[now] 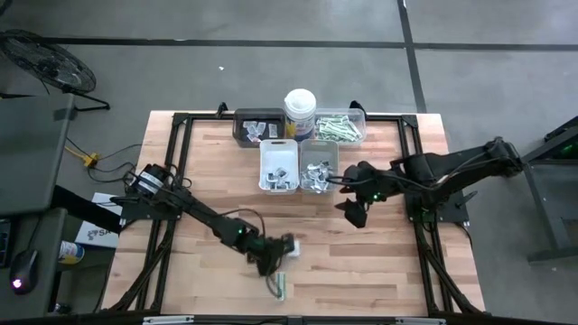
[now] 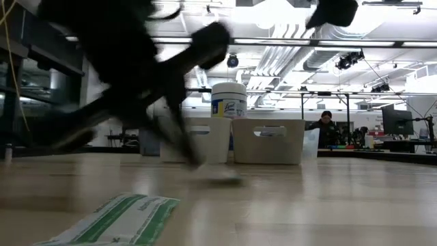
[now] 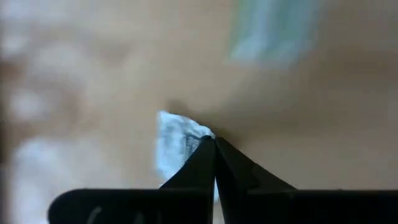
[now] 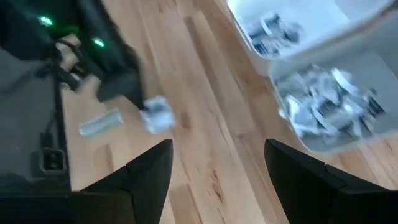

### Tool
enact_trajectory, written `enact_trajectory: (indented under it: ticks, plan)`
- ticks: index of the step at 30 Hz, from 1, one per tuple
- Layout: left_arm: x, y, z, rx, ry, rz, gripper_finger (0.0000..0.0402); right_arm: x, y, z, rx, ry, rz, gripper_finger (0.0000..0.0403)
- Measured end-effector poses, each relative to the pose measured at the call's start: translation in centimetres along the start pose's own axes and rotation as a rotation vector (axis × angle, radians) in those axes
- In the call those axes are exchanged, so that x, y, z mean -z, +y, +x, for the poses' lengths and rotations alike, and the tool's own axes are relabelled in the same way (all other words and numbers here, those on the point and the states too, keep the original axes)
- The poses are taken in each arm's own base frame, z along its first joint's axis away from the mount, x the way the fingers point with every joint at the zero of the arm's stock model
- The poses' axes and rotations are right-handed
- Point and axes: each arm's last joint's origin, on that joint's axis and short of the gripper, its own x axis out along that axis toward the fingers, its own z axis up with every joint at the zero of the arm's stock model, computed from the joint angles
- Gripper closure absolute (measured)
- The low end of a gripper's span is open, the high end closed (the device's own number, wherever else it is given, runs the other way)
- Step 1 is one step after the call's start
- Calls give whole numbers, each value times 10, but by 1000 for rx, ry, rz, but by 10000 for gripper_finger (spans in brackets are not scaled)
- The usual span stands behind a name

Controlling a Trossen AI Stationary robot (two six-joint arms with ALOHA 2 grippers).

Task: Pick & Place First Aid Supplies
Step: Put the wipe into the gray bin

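While a green-and-white strip [image 1: 280, 287] is left on the desk [image 1: 379, 262], a white sachet [image 3: 177, 140] is pinched in the left gripper [image 1: 287, 246] fingers, presumably for tray sorting, and the right gripper [image 4: 217, 163] is held spread near the trays [image 1: 299, 164].

The pale, planked wooden table [image 1: 361, 262] looks smooth and slightly shiny; the white plastic trays [image 1: 279, 155] and green-striped paper strip [image 2: 123, 220] are matt.

No text can be read: the canister [image 2: 229, 100] label and the green-striped strip [image 2: 119, 220] print are too blurred.
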Motion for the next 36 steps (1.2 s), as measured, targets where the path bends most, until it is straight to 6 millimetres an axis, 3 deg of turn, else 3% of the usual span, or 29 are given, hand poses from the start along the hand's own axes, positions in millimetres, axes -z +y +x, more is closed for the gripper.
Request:
enact_trajectory:
  ticks: [8, 12, 19, 30, 36]
  plan:
    - [-12, 38, -24, -105, 194, 78, 401, -4, 21, 14, -21, -109, 206, 155]
    - [-16, 58, -37, -154, 322, 137, 401, 2, 27, 21, 46, -128, 214, 155]
    - [-20, 83, -64, -191, 540, 198, 401, -3, 38, 26, -31, -181, 224, 155]
    - [-27, 126, -138, -416, 681, 199, 401, -30, 30, 22, -145, -310, 213, 155]
    - [-29, 138, -163, -471, 713, 214, 401, -43, 18, 5, -138, -444, 281, 155]
